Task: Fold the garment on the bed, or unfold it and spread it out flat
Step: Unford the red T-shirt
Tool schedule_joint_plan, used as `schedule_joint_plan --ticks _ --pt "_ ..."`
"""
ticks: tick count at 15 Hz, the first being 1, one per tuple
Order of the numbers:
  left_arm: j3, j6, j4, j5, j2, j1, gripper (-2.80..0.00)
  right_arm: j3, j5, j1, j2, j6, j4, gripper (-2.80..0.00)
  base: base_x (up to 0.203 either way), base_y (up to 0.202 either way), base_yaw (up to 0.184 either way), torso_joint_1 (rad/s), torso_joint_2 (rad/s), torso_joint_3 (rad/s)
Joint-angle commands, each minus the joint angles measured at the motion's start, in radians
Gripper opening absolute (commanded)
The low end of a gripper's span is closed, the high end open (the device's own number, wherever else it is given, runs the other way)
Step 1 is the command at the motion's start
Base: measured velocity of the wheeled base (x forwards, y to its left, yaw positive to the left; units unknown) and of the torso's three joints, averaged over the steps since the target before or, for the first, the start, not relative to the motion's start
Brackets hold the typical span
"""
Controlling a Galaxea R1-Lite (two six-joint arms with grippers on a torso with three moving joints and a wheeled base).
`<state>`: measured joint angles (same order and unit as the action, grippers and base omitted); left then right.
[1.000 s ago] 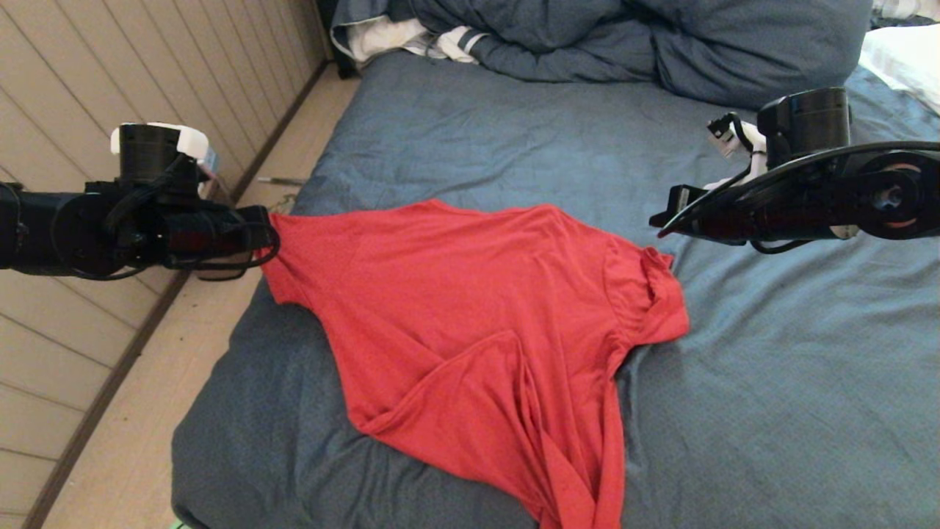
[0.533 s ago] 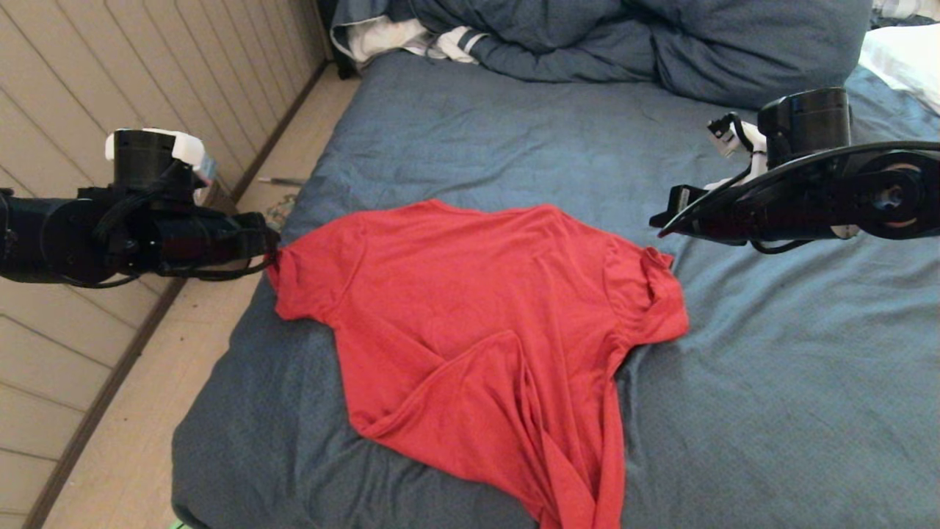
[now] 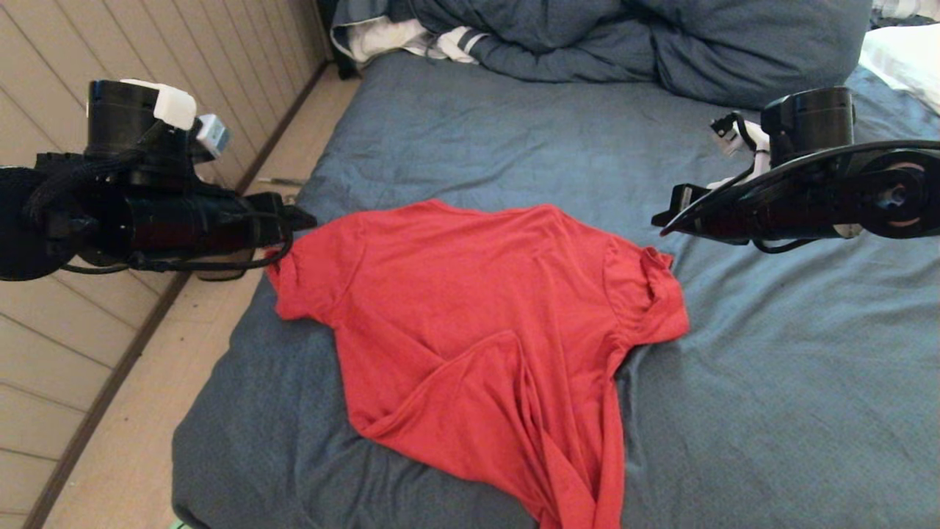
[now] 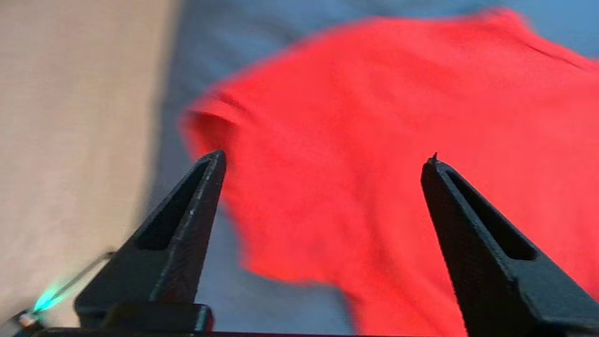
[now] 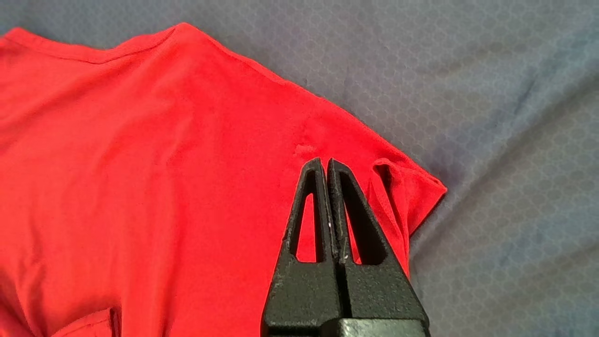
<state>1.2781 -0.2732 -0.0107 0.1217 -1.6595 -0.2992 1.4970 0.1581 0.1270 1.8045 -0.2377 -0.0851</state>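
The red T-shirt (image 3: 477,316) lies plain side up on the slate-blue bed (image 3: 771,382), its hem end bunched in folds toward the near edge. My left gripper (image 3: 305,219) hovers at the shirt's left sleeve (image 3: 294,286), by the bed's left edge. In the left wrist view that gripper (image 4: 326,157) is open with nothing between its fingers, and the shirt (image 4: 374,117) lies below. My right gripper (image 3: 657,222) hangs above the crumpled right sleeve (image 3: 653,294). It is shut and empty (image 5: 324,161), over the shirt (image 5: 140,164).
A bunched dark-blue duvet (image 3: 624,37) and a white striped cloth (image 3: 411,37) lie at the bed's far end. A white pillow (image 3: 903,59) sits at the far right. Left of the bed are a strip of floor (image 3: 147,411) and a panelled wall (image 3: 73,88).
The left gripper let go of the left sleeve, which dropped back onto the bed. That gripper then rose and moved in over the shirt's edge. The right arm stayed still.
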Motion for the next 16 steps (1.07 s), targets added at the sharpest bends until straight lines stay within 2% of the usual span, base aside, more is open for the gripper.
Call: schedule_joint_plan --ticks 1,3,4,6,9,14,16 --pt "0.001 -0.008 -0.022 0.008 0.033 -0.096 0.0 -0.001 0.001 -0.001 -0.008 -0.001 -0.001 -2.8 0.0 0.0 0.0 0.0 0.0 0.0" --pt "0.01 -0.02 -0.037 0.014 0.023 -0.169 0.0 -0.001 0.001 -0.002 -0.009 0.0 -0.001 -2.8 0.0 0.0 0.0 0.0 0.0 0.0" --pt "0.019 -0.028 -0.042 0.025 0.012 -0.202 -2.8 -0.001 0.001 -0.003 -0.01 0.0 -0.001 -2.8 0.0 0.0 0.0 0.0 0.0 0.0" --pt "0.028 -0.038 -0.057 0.041 0.0 -0.252 -2.8 -0.001 0.001 -0.003 -0.013 0.0 -0.001 -2.8 0.0 0.0 0.0 0.0 0.0 0.0" --pt "0.034 -0.066 -0.083 0.057 -0.035 -0.397 -2.8 0.003 0.001 -0.003 -0.014 -0.003 -0.001 -2.8 0.0 0.0 0.0 0.0 0.0 0.0" --pt "0.044 -0.089 -0.089 0.14 -0.148 -0.58 -2.8 0.008 0.001 -0.004 -0.019 -0.003 -0.002 -2.8 0.0 0.0 0.0 0.0 0.0 0.0" --pt "0.055 -0.09 -0.086 0.176 -0.202 -0.629 -2.8 0.009 0.001 -0.005 -0.019 -0.003 -0.002 -2.8 0.0 0.0 0.0 0.0 0.0 0.0"
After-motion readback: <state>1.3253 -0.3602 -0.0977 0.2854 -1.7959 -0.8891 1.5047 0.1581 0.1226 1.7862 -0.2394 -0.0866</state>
